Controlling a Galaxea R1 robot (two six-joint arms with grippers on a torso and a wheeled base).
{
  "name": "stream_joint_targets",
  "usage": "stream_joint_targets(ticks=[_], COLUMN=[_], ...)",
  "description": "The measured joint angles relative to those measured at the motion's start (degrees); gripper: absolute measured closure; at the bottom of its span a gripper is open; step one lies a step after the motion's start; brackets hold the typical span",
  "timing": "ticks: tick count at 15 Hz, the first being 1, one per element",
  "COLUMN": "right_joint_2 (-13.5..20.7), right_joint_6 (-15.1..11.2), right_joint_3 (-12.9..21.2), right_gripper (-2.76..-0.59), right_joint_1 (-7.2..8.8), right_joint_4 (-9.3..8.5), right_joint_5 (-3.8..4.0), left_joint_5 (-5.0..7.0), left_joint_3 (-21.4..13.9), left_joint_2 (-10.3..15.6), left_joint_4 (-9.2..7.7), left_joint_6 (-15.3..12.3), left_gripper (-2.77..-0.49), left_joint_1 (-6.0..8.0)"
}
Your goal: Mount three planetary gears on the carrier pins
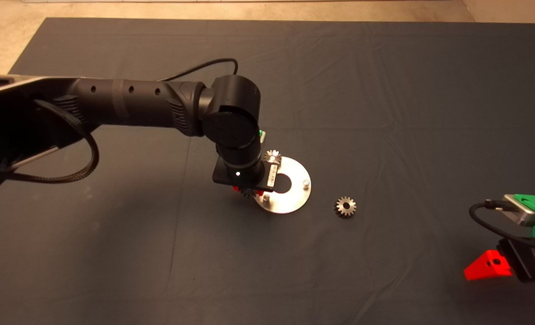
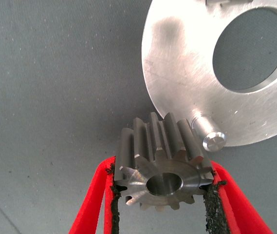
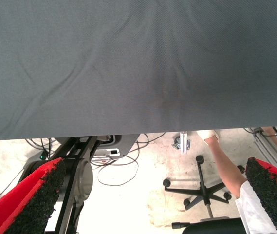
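The round shiny carrier disc [image 1: 290, 201] lies mid-mat. One planetary gear [image 1: 272, 156] sits on its far pin. A bare carrier pin [image 1: 306, 183] stands at the disc's right, and another [image 1: 265, 197] at its near edge. My left gripper [image 1: 248, 192] hangs over the disc's near-left rim, shut on a second gear [image 2: 150, 146]. In the left wrist view that gear is just beside a bare pin [image 2: 211, 134] on the disc [image 2: 187, 73], not over it. A third gear [image 1: 345, 207] lies loose on the mat, right of the disc. My right gripper [image 1: 497, 264] waits open at the lower right.
The dark mat [image 1: 385, 90] is wrinkled and runs to the table's far edge. The right wrist view shows its open gripper [image 3: 155, 168], the mat's edge, and beyond it the floor with cables, an office chair base [image 3: 201, 187] and a person's leg [image 3: 226, 165].
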State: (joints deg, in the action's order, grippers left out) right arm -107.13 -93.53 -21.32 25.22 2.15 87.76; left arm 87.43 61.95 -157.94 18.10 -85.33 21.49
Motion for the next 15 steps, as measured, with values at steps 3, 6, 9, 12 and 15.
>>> stream_joint_targets(ticks=[3,6,9,12,15], right_joint_2=[0.00,0.00,0.02,0.16,0.18], right_joint_6=[0.00,0.00,-0.01,0.00,0.00], right_joint_3=[0.00,0.00,0.00,0.00,0.00], right_gripper=[-2.75,-2.75,-2.75,-2.75,-2.75], right_joint_1=[0.02,0.00,0.00,0.00,0.00], right_joint_4=[0.00,0.00,0.00,0.00,0.00], right_joint_5=[-0.05,0.00,-0.02,-0.02,-0.02], left_joint_5=[-1.70,-1.74,-1.96,-1.94,-1.90], left_joint_3=[-0.02,-0.02,-0.05,-0.02,0.89], left_joint_2=[-0.09,-1.82,-3.47,-3.97,-3.97], left_joint_4=[-3.15,-3.58,-3.86,-3.96,-3.97], left_joint_6=[-0.37,-0.47,-0.47,-0.80,-1.05], left_gripper=[-0.86,-0.86,-0.86,-0.86,-0.86], left_joint_1=[0.99,1.38,1.40,1.38,1.38])
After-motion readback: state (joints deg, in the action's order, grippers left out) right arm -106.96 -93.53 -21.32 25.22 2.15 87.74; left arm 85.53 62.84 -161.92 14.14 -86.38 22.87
